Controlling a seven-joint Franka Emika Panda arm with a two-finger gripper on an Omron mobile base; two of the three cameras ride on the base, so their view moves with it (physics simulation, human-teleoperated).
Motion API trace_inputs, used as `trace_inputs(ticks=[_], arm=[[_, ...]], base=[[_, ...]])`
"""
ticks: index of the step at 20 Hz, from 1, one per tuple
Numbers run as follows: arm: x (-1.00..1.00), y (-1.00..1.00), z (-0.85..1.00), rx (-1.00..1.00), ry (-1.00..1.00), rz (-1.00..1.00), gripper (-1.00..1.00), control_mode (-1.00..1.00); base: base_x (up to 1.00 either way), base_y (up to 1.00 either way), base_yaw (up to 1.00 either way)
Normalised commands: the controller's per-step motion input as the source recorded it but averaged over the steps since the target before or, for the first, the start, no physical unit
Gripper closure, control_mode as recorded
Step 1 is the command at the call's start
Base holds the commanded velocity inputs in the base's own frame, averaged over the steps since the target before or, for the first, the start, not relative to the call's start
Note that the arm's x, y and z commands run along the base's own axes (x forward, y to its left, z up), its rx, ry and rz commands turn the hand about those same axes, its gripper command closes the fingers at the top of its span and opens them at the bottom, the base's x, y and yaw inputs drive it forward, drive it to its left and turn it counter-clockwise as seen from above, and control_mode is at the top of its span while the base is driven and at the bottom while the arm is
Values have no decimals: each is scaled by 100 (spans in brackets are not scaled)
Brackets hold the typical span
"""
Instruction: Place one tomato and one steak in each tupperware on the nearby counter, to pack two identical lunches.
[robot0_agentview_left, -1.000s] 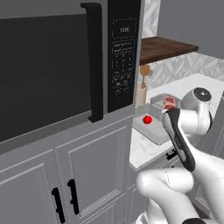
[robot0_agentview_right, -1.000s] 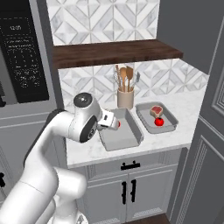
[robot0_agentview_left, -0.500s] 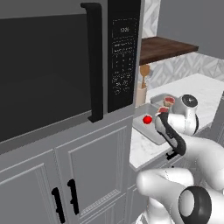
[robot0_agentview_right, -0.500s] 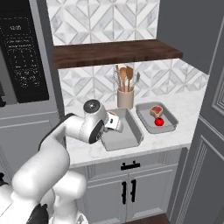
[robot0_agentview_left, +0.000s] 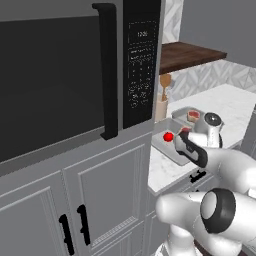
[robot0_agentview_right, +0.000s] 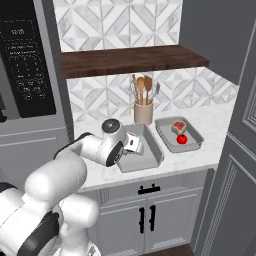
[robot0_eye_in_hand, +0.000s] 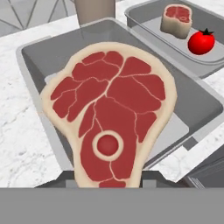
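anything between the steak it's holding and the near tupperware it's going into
Nothing visible. The gripper holds the steak right over the near tupperware, with bare tray floor showing around it. The utensil holder stands behind the tray, off the path.

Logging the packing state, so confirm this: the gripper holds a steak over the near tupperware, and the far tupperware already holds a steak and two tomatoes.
Not quite. The far tupperware holds a small steak and just one tomato, not two; the hand view shows this. The rest stands: the gripper holds the large steak over the near tupperware.
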Motion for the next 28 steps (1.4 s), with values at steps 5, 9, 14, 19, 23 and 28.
trace_inputs(ticks=[5, 9, 14, 19, 23, 28], arm=[[6, -26, -19, 0, 0, -7, 100, -100], [22, -2, -29, 0, 0, -13, 100, -100], [31, 0, -28, 0, 1, -12, 100, -100], [30, 0, -18, 0, 18, -2, 100, -100], [34, -3, -8, 0, 13, 5, 100, -100], [38, 0, -22, 0, 9, 4, 100, -100]], base=[[0, 0, 0], [0, 0, 0], [0, 0, 0], [0, 0, 0], [0, 0, 0], [0, 0, 0]])
